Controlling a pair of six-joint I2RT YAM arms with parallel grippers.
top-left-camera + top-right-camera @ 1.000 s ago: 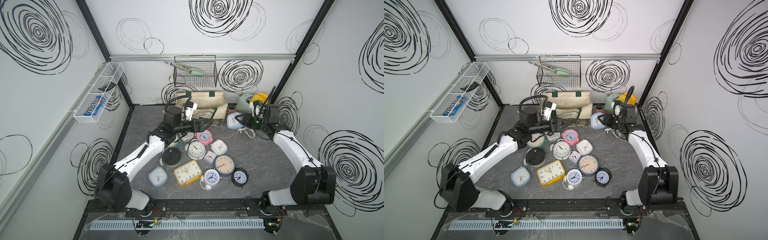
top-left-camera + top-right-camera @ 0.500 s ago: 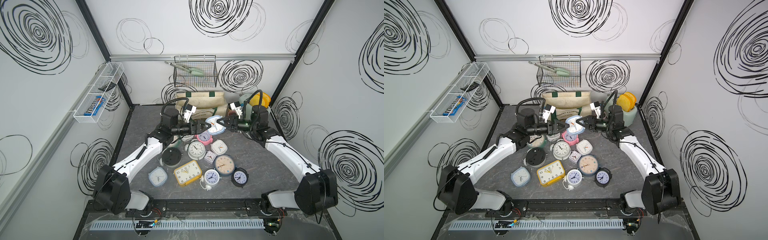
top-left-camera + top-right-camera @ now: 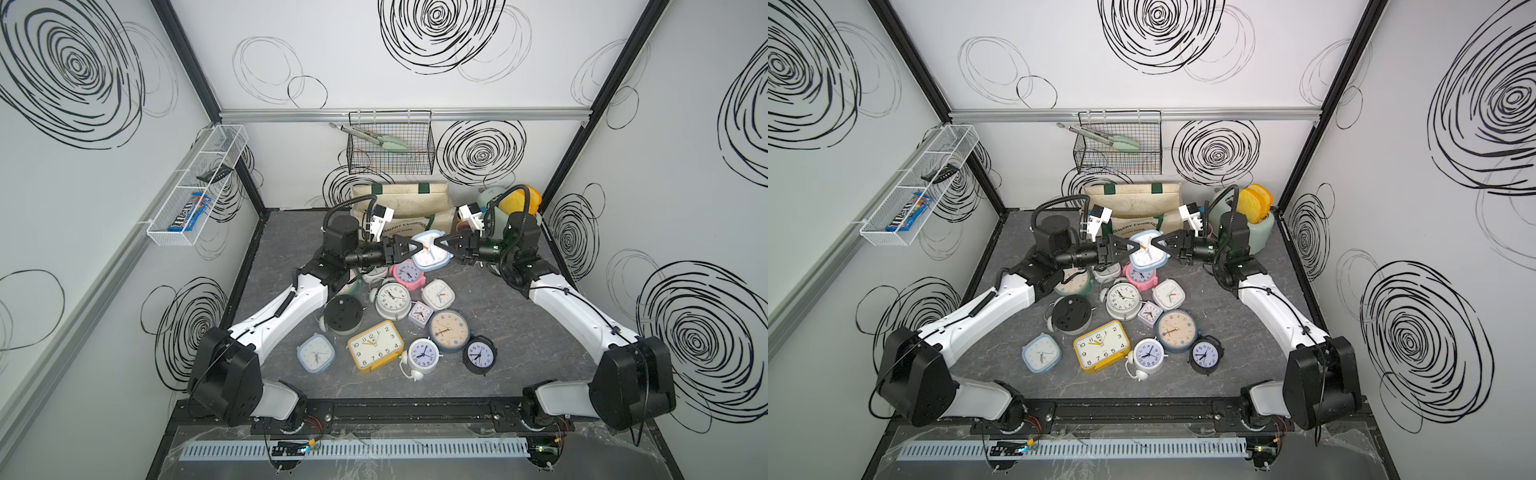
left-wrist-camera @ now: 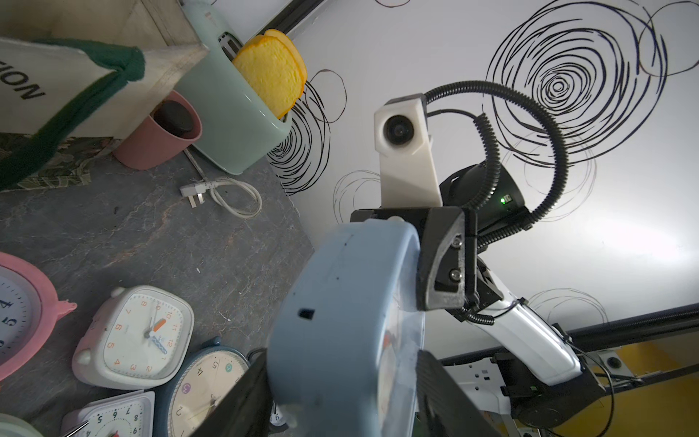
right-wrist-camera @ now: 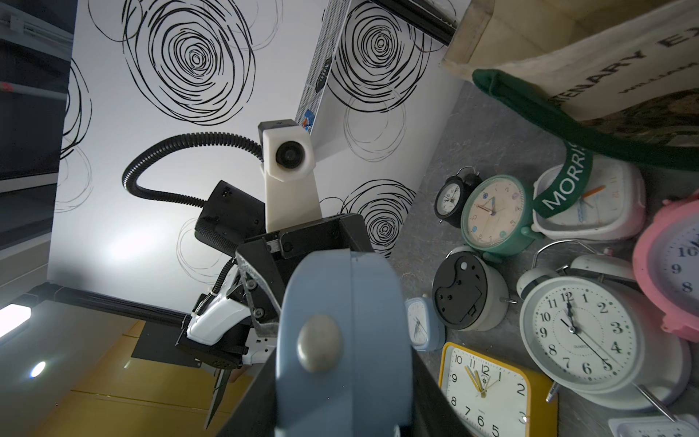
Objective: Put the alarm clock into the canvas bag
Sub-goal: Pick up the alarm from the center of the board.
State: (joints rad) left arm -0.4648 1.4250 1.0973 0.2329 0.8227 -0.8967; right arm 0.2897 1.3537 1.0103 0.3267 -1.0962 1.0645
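A light blue alarm clock (image 3: 430, 254) (image 3: 1147, 255) hangs in the air just in front of the canvas bag (image 3: 407, 208) (image 3: 1133, 203). Both arms reach in from opposite sides and meet at it. My left gripper (image 3: 419, 248) (image 4: 342, 382) has its black jaws closing around the clock's back and clear front. My right gripper (image 3: 439, 245) (image 5: 342, 386) is shut on the opposite edge of the clock (image 5: 340, 340). The cream bag stands open against the back wall, and a dark green handle (image 5: 559, 189) droops over the clocks below.
Several other alarm clocks lie heaped on the grey table under both grippers, among them a yellow one (image 3: 376, 345) and a pink one (image 3: 407, 272). A mint toaster (image 3: 1260, 224), a pink cup (image 4: 159, 132) and a plug cable (image 4: 223, 191) sit back right. A wire basket (image 3: 390, 147) hangs above the bag.
My right arm carried the blue clock from beside the toaster to the middle, in front of the bag. My left gripper came up to it and narrowed its jaws around it.
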